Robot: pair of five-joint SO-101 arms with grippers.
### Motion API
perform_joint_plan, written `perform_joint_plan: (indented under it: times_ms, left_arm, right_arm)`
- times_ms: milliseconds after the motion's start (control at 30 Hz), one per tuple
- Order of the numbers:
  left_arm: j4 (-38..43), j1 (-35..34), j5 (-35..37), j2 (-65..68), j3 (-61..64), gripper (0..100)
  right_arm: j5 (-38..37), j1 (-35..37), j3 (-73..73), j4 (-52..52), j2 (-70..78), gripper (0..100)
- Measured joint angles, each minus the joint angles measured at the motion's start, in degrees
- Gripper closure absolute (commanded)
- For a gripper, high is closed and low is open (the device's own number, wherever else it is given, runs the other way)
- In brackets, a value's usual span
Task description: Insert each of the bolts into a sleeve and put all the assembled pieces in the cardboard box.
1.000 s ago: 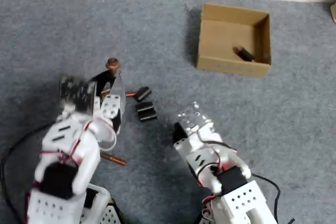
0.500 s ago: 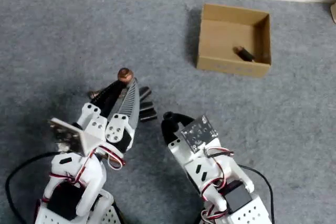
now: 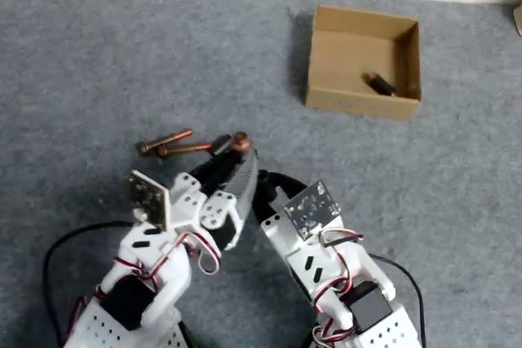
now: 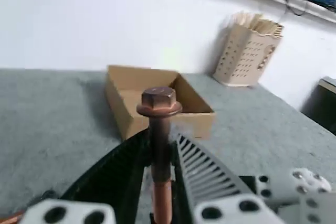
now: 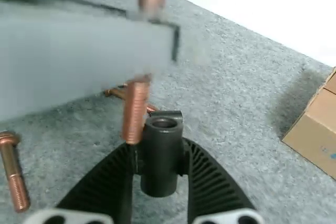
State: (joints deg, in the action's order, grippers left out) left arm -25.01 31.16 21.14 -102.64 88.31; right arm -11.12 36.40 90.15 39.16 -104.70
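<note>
Hex-headed copper bolt (image 4: 159, 109) held upright in left gripper (image 4: 159, 148); black, seemingly cylindrical sleeve (image 5: 160, 129) held in right gripper (image 5: 159, 151).

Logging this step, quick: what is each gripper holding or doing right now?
Left gripper: closed on a bolt, held upright.
Right gripper: closed on a sleeve, open end up.

Bolt (image 5: 137, 109): mid-shank hidden behind blurred left fingers (image 5: 84, 51), right wrist view. Dark piece (image 3: 380, 84) in cardboard box (image 3: 359, 102): too small to identify.
</note>
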Motion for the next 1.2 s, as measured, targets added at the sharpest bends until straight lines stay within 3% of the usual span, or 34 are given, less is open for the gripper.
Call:
perform_joint_plan:
  times_ms: [333,967,1200]
  left_arm:
    - [15.4,-1.2,0.0,0.1,4.1,99]
    - [15.5,-1.5,0.4,0.1,7.5,99]
    - [15.5,-1.5,6.2,0.2,7.5,99]
  right_arm:
    - [0.0,0.0,0.0,0.0,0.0,99.4]
    - [0.0,0.0,0.0,1.4,0.0,99.4]
    - [0.0,0.0,0.0,1.6,0.0,99.4]
